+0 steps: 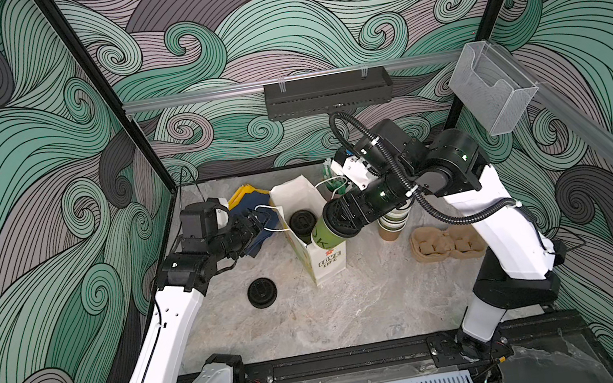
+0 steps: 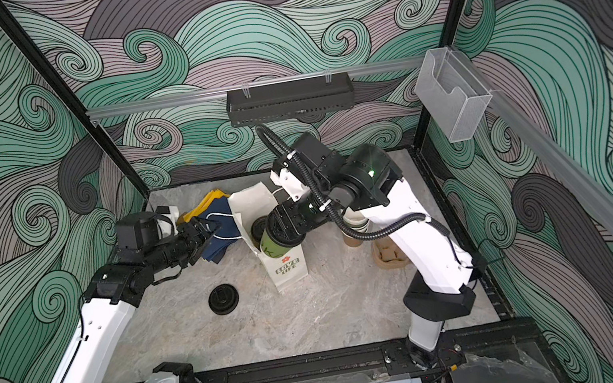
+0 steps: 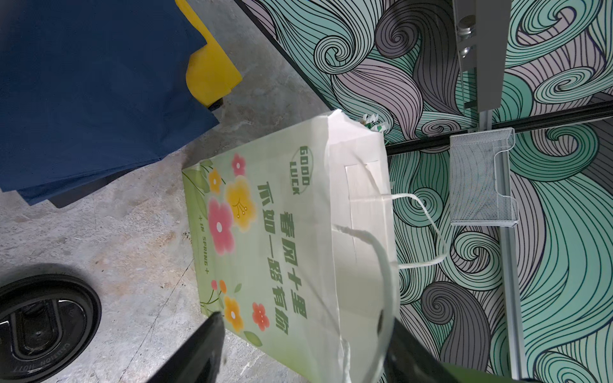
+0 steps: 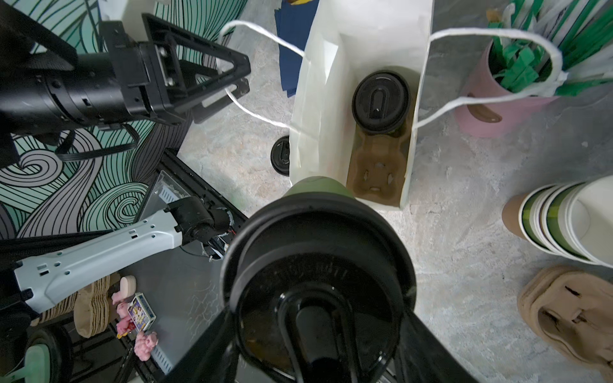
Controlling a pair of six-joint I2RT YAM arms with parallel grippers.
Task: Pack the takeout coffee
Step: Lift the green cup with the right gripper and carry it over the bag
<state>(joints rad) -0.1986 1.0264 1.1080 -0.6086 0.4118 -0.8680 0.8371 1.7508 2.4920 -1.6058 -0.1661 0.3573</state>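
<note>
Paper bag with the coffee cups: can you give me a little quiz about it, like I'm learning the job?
1. True or false: the paper bag is empty.
2. Which tool holds the green cup? A) left B) right C) neither
3. How many cups stand in the cardboard tray inside the bag?
Key: 1 false; 2 B, the right tool; 3 one, the lidded cup.

Bag (image 3: 265,232): "GOOD LUCK" (perhaps "LOVE LIFE")
</note>
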